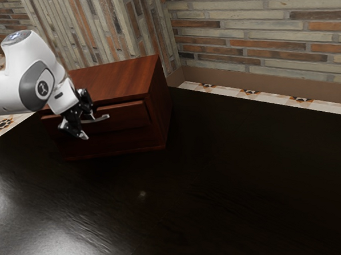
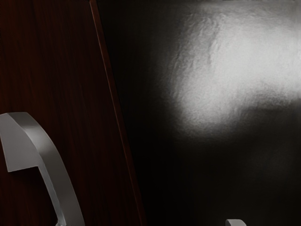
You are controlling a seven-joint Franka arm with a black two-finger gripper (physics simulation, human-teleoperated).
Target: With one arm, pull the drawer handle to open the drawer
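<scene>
**Spread claw at a drawer handle, grip not yet secure**

The likeliest failure, as I judge it, is the claw slipping off the drawer handle (image 1: 101, 117). The handle is a thin, smooth, silver bar that stands off the wood. The gripper (image 1: 85, 120) has its 2 black fingers spread, 1 above the bar and 1 below, and is not pinching it. If the arm pulls before the fingers close, the claw would probably slide off and the drawer would not move. In the wrist view the drawer handle (image 2: 42, 160) curves off to one side of the hand rather than sitting centred, so a closing grip might catch only its end. A pull that is not straight out from the front could also drag or tilt the whole cabinet, which seems to rest loose on the table.

The handle runs across the drawer front (image 1: 127, 115), a dark reddish-brown panel. The panel looks flush or nearly flush, and I cannot tell if it is slightly out. It belongs to a small cabinet (image 1: 128, 78) of the same wood, at 10 o'clock in the exterior view. The cabinet stands on a glossy black table (image 1: 219, 188), with a brick wall (image 1: 257, 31) at 12 o'clock. The white arm (image 1: 25, 78) enters from 9 o'clock and meets the handle at its 9 o'clock end.
</scene>
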